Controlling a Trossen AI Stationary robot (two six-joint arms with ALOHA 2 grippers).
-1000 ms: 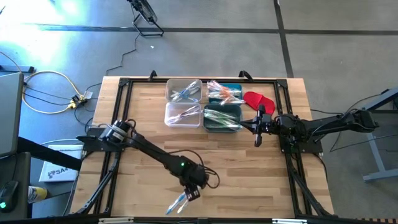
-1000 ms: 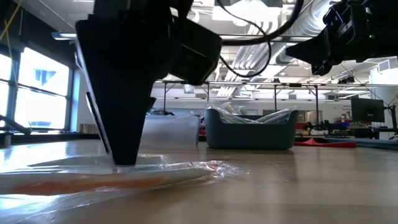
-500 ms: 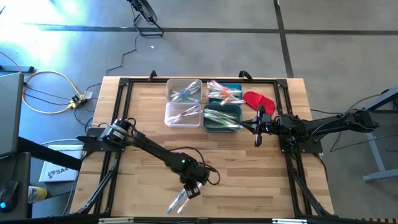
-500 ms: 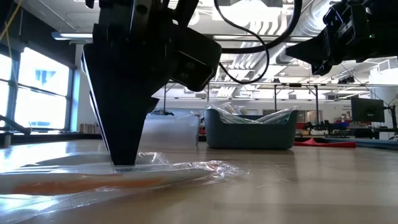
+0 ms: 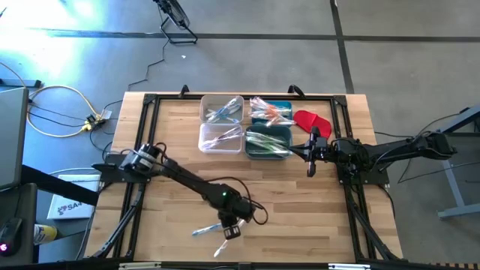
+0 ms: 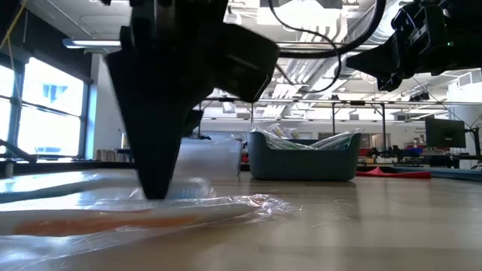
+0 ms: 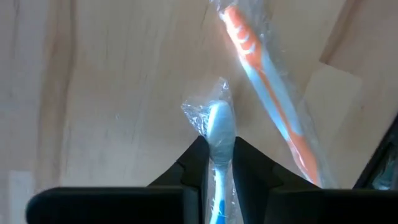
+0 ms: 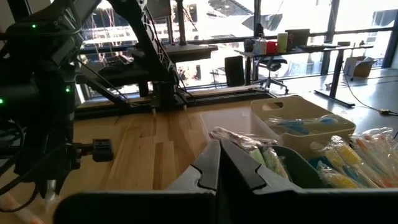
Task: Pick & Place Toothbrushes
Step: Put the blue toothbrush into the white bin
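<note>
Two wrapped toothbrushes lie near the table's front edge. The blue one [image 5: 204,229] is between the fingers of my left gripper [image 5: 232,230], which is shut on it. The orange one [image 7: 267,93] lies flat on the wood beside it, toward the front edge [image 5: 223,246]. In the low view the left gripper [image 6: 154,192] points down at the table, with crinkled clear wrapping [image 6: 226,205] around its tips. My right gripper [image 5: 311,169] hangs shut above the table, right of the bins, holding nothing. My left gripper pinches the blue toothbrush through its clear wrapper, near its whitish end [image 7: 221,134], between its two fingers. The fingers come steeply from above and lie across it. The whitish end sticks out past the fingertips. The blue handle [image 5: 202,229] runs toward the table's left edge, low over the wood.
Two clear bins [image 5: 222,109] [image 5: 220,138] and two teal bins [image 5: 271,110] [image 5: 268,142], all holding toothbrushes, stand at the far middle. A red piece [image 5: 309,120] lies to their right. Bare wood lies between the bins and my left gripper.
My left gripper has taken hold of the blue toothbrush. That toothbrush has turned about: its handle has swung from beside the orange one toward the table's left edge. The orange toothbrush has stayed near the front edge.
</note>
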